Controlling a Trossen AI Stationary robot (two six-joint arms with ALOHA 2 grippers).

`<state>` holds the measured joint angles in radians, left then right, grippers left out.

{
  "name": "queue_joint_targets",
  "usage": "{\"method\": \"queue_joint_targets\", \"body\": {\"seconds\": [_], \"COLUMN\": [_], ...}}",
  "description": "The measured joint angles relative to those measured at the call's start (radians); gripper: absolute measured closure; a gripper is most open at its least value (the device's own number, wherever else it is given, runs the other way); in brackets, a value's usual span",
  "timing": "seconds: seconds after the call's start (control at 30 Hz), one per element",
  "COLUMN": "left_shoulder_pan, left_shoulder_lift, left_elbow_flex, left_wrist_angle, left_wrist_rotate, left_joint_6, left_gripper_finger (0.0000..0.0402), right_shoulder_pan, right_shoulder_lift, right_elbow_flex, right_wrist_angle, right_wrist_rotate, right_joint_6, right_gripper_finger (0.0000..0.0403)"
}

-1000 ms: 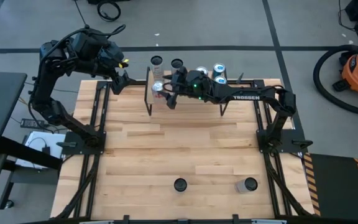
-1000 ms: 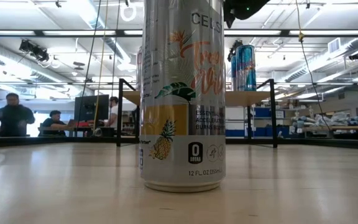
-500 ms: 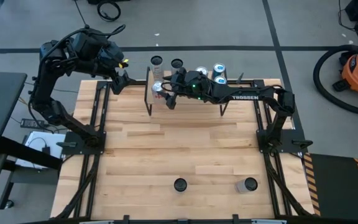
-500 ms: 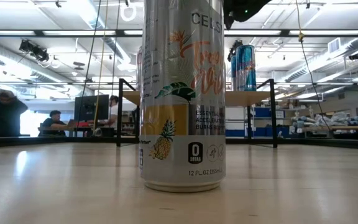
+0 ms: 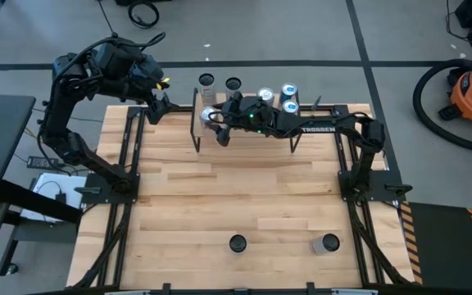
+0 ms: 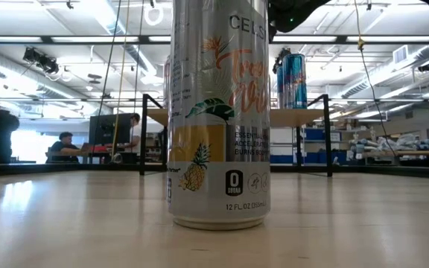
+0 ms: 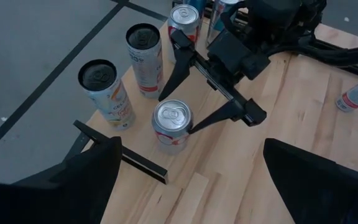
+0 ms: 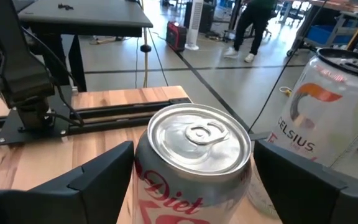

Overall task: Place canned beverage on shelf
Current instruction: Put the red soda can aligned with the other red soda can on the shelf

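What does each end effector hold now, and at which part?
Nothing: the right end effector straddles the silver can near its top, open; the left end effector is empty.

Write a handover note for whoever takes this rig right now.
Right gripper: fingers open on either side of a Diet Coke can standing on the shelf; whether they touch it is unclear.
Left gripper: idle at the table's far left corner.
Done: five more cans stand on the shelf.
Left: free that can, then shelve the two cans at the table's near edge.
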<state>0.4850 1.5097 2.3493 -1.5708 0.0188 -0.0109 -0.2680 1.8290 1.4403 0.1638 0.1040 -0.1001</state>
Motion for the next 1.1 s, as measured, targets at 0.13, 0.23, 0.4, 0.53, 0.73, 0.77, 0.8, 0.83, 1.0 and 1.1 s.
{"method": "queue_joint_targets", "body": {"seconds": [0.13,0.23,0.4,0.53,0.73,0.77,0.8,0.83,1.0,1.1], "left_shoulder_pan": [0.0,0.0,0.0,0.0,0.0,0.0,0.0,0.0,0.0,0.0], "left_shoulder_lift": [0.0,0.0,0.0,0.0,0.0,0.0,0.0,0.0,0.0,0.0], "left_elbow_flex": [0.0,0.0,0.0,0.0,0.0,0.0,0.0,0.0,0.0,0.0], "left_wrist_angle": [0.0,0.0,0.0,0.0,0.0,0.0,0.0,0.0,0.0,0.0], "left_wrist_rotate": [0.0,0.0,0.0,0.0,0.0,0.0,0.0,0.0,0.0,0.0], "left_joint_6": [0.0,0.0,0.0,0.0,0.0,0.0,-0.001,-0.001,-0.002,-0.001], "left_gripper_finger": [0.0008,0.0008,0.0008,0.0008,0.0008,0.0008,0.0008,0.0008,0.0008,0.0008], "right_shoulder_pan": [0.0,0.0,0.0,-0.003,-0.022,-0.023,-0.024,-0.024,-0.023,-0.023], "right_shoulder_lift": [0.0,0.0,-0.002,-0.011,-0.027,-0.027,-0.027,-0.027,-0.038,-0.056], "right_elbow_flex": [0.0,0.0,0.001,0.002,0.002,0.002,0.002,0.002,0.002,0.002], "right_wrist_angle": [0.002,0.0,0.0,-0.023,-0.054,-0.056,-0.06,-0.064,-0.09,-0.13], "right_wrist_rotate": [0.0,-0.001,-0.005,-0.005,-0.005,-0.004,0.0,0.0,0.004,0.013], "right_joint_6": [0.0,0.001,0.006,0.005,0.03,0.029,0.029,0.029,0.028,0.036], "right_gripper_finger": [0.0085,0.0106,0.013,0.0134,0.0135,0.0135,0.0135,0.0135,0.0135,0.0135]}}
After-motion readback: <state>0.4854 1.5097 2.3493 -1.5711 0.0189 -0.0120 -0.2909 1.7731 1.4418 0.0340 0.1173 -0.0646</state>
